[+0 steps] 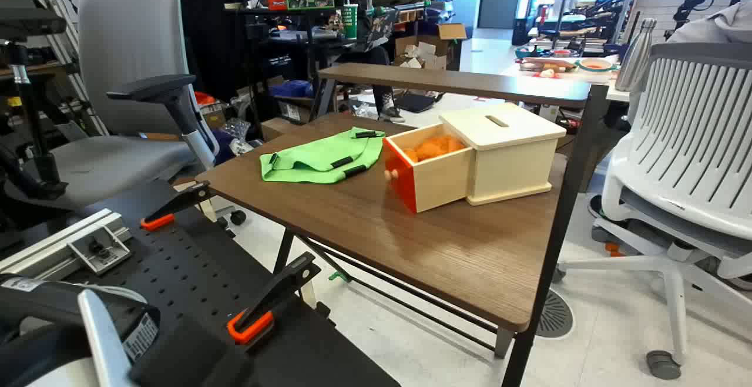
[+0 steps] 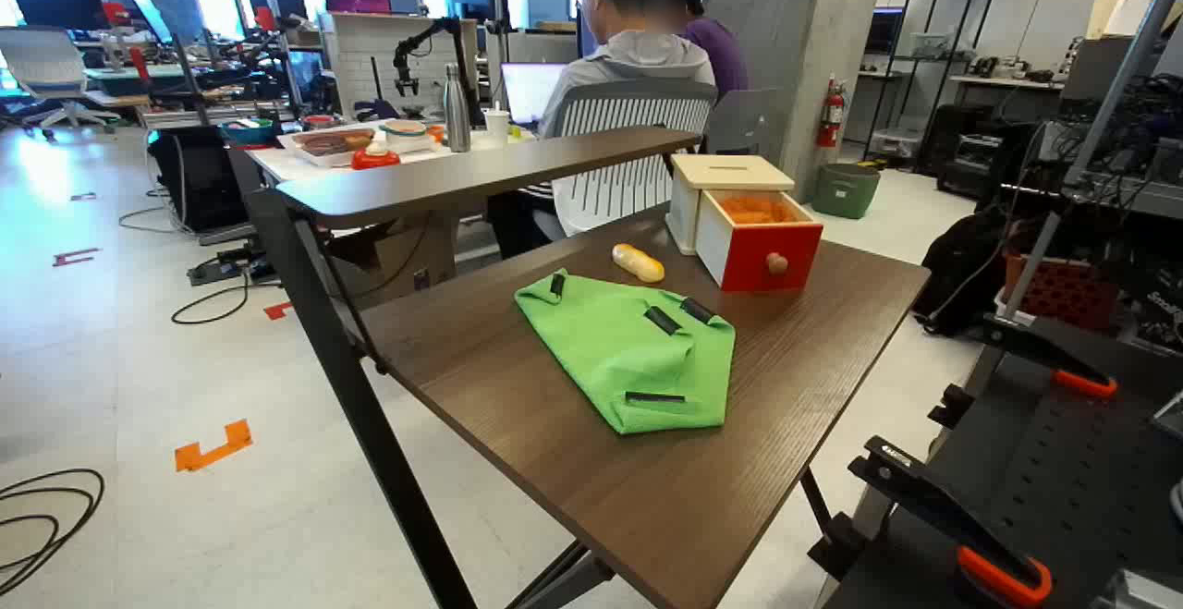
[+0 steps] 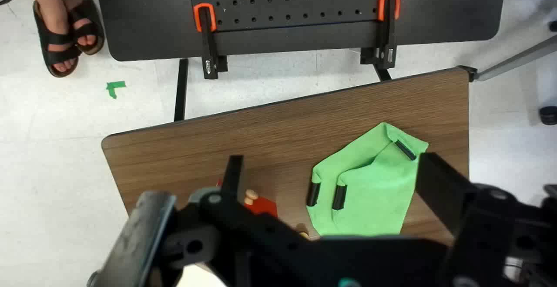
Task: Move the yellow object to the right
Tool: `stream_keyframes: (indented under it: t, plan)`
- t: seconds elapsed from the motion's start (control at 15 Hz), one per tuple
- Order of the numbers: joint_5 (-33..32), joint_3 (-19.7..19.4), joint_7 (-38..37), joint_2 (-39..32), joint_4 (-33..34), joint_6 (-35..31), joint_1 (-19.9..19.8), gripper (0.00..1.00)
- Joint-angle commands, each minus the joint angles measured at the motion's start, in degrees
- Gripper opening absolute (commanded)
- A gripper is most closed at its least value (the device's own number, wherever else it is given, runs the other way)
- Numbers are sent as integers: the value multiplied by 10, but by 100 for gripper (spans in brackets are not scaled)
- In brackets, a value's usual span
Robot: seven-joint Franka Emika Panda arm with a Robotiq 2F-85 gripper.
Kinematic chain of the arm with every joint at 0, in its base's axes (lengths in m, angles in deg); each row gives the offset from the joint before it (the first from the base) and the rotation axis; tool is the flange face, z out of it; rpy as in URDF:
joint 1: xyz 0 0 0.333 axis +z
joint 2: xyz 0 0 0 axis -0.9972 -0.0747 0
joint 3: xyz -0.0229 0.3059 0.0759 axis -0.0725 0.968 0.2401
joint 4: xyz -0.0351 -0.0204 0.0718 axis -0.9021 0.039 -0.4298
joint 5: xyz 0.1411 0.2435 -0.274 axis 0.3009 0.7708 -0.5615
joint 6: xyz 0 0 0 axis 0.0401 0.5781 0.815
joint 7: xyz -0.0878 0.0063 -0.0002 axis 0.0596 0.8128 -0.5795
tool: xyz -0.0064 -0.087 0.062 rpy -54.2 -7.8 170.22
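The black claw (image 3: 330, 167) is spread wide and empty, and the small, long yellow lump (image 2: 639, 263) sits on the brown wooden table (image 2: 647, 489) between the green cloth (image 2: 605, 336) and the pale wooden box (image 1: 514, 164), so the whole move right seems left to do.

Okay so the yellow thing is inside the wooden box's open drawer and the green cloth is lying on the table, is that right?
Not quite: the yellow thing isn't in the drawer. It lies on the table, close to the green cloth, as an exterior view shows. The drawer of the wooden box is indeed open, and the green cloth does lie on the table.
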Motion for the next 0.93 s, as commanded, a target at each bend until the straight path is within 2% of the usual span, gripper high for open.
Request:
stream_keyframes:
  t: [0.0,0.6,0.87]
  plan:
    - [4,6,3,0,1,1,-7,100]
    - [4,6,3,0,1,1,-7,100]
    - [20,-1,16,-40,21,-46,3,100]
